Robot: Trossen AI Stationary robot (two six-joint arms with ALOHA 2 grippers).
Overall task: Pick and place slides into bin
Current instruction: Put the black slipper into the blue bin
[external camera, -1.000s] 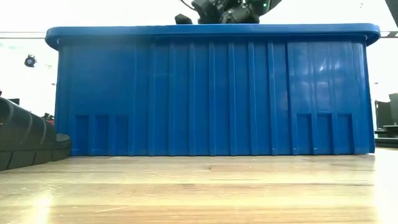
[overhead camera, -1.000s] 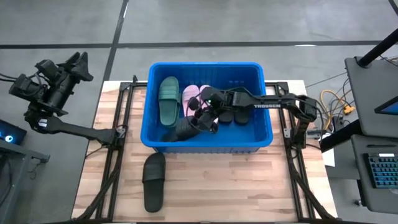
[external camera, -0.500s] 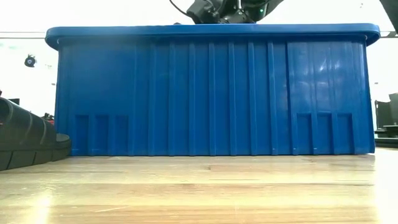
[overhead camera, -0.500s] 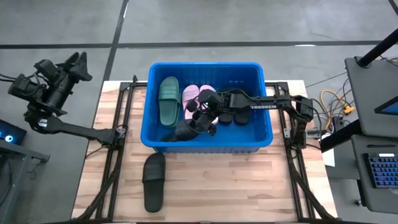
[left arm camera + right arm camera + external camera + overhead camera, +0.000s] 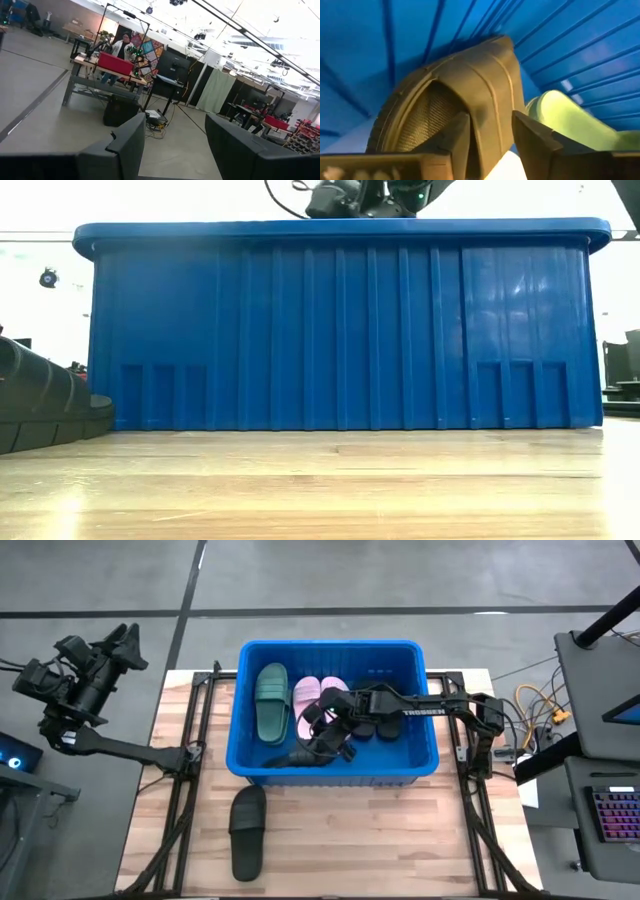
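The blue bin [image 5: 425, 755] stands mid-table. In it lie a green slide [image 5: 270, 700], pink slides [image 5: 318, 692] and dark slides [image 5: 378, 726] partly under my right arm. A black slide [image 5: 298, 754] leans along the bin's near wall. My right gripper [image 5: 490, 145] is open inside the bin, with that slide's strap [image 5: 487, 95] between its fingers. Another black slide [image 5: 247, 832] lies on the table in front of the bin. My left gripper [image 5: 175, 145] is open, raised beyond the table's left edge. My right gripper's fingers [image 5: 456, 137] stand on either side of the near edge of the black slide's strap [image 5: 490, 127], slanting down into the bin. I cannot tell whether they touch it. The slide rests against the blue wall, its heel end beside the green slide [image 5: 565, 120].
In the low view the bin's near wall [image 5: 340, 330] fills the middle, and my right arm [image 5: 360, 195] shows above its rim. The loose black slide [image 5: 40, 405] lies at the left. Bare wooden table [image 5: 380, 840] stretches in front of the bin.
My right gripper has tipped further down inside the bin. The black slide, which stood bunched up under the gripper, has tipped over toward the near wall and now lies lower and stretched along it.
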